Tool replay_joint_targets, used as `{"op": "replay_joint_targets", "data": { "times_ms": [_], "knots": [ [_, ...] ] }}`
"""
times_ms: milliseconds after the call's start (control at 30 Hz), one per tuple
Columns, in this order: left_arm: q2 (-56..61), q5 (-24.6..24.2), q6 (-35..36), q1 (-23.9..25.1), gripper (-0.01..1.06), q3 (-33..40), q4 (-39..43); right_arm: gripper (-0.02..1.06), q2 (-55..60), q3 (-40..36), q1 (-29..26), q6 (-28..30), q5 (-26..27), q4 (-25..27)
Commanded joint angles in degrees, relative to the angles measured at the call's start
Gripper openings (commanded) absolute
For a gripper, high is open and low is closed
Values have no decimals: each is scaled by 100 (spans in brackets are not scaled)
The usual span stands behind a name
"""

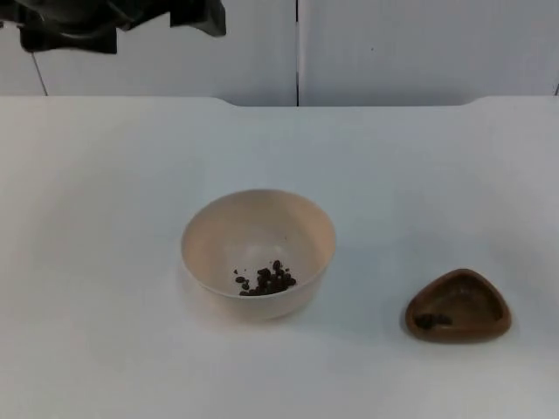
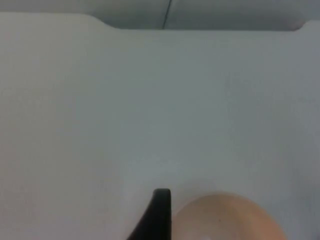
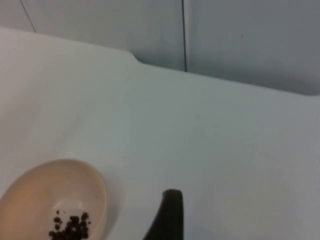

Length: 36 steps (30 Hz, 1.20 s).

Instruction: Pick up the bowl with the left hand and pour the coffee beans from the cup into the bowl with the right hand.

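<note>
A cream bowl (image 1: pixel 258 251) stands upright on the white table, near the middle, with a small heap of coffee beans (image 1: pixel 266 281) inside at its front. To its right sits a brown, rounded-triangular cup (image 1: pixel 458 306), upright, with a few dark beans in it. My left arm (image 1: pixel 105 22) is drawn back at the far left, well clear of the bowl. In the left wrist view my left gripper (image 2: pixel 159 215) hovers high above the table, away from the bowl. My right gripper (image 3: pixel 170 212) hangs above the table, to the right of the bowl (image 3: pixel 52 200) and its beans (image 3: pixel 70 227).
The white table top (image 1: pixel 105 218) ends at a grey partition wall (image 1: pixel 393 44) with a dark vertical seam. Open table lies on every side of the bowl and cup.
</note>
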<state>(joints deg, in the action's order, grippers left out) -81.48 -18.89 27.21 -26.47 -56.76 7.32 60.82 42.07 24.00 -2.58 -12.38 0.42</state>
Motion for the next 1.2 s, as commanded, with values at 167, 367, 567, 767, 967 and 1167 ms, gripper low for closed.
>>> {"op": "replay_joint_targets", "data": {
  "times_ms": [167, 367, 567, 767, 967, 1167],
  "knots": [
    [433, -17, -435, -152, 85, 46, 18, 73, -920, -22, 2, 120, -473, -42],
    [712, -73, -820, -626, 85, 46, 18, 73, -1288, -22, 2, 195, -794, -42],
    [1069, -552, -1036, -847, 85, 46, 18, 73, -1836, -22, 2, 343, -1306, -42],
    [1691, -577, -1036, -847, 85, 327, 31, 73, -2434, -22, 2, 515, -1904, -42],
    [2513, -596, -1104, -847, 85, 871, 31, 73, -2933, -99, 2, 515, -2518, -42],
    [3535, -662, -1198, -847, 85, 1371, 31, 73, -3401, -369, 2, 520, -2909, -42]
  ]
}}
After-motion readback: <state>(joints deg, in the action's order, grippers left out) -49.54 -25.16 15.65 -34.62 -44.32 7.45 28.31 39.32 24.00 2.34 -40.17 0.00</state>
